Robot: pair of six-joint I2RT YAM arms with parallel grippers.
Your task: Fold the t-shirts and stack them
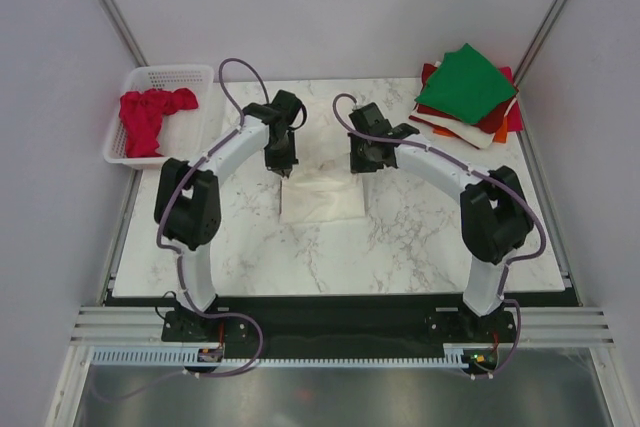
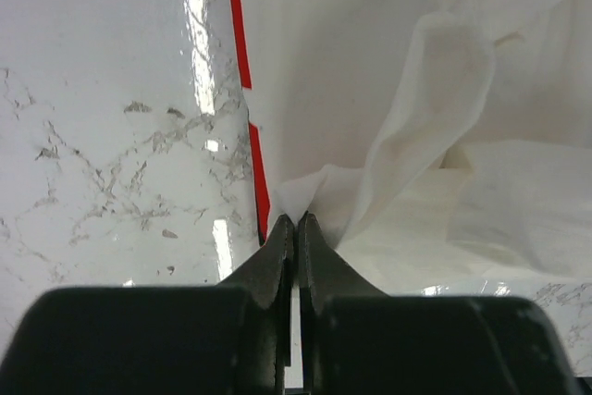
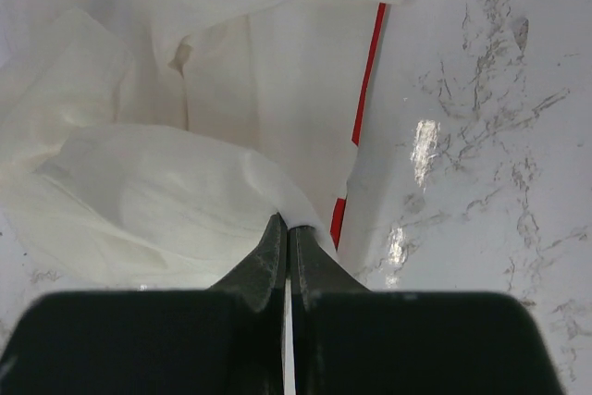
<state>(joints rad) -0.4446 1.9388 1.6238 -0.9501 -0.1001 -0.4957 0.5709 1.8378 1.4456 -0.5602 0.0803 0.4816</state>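
Note:
A cream-white t-shirt (image 1: pixel 322 198) lies partly folded in the middle of the marble table. My left gripper (image 1: pixel 287 168) is shut on its left edge, seen in the left wrist view (image 2: pixel 297 217) pinching white cloth (image 2: pixel 370 90) beside a red edge stripe (image 2: pixel 242 53). My right gripper (image 1: pixel 360 169) is shut on its right edge; in the right wrist view (image 3: pixel 289 227) it pinches the white cloth (image 3: pixel 166 191) next to a red stripe (image 3: pixel 367 71). A red t-shirt (image 1: pixel 150 117) lies crumpled in the basket. Folded green (image 1: pixel 467 84), dark-red, orange and white shirts are stacked at the back right.
A white lattice basket (image 1: pixel 190 77) stands at the back left corner of the table. The stack of folded shirts sits at the back right corner. Bare marble (image 1: pixel 400 247) lies in front of the white shirt. Grey walls enclose the table.

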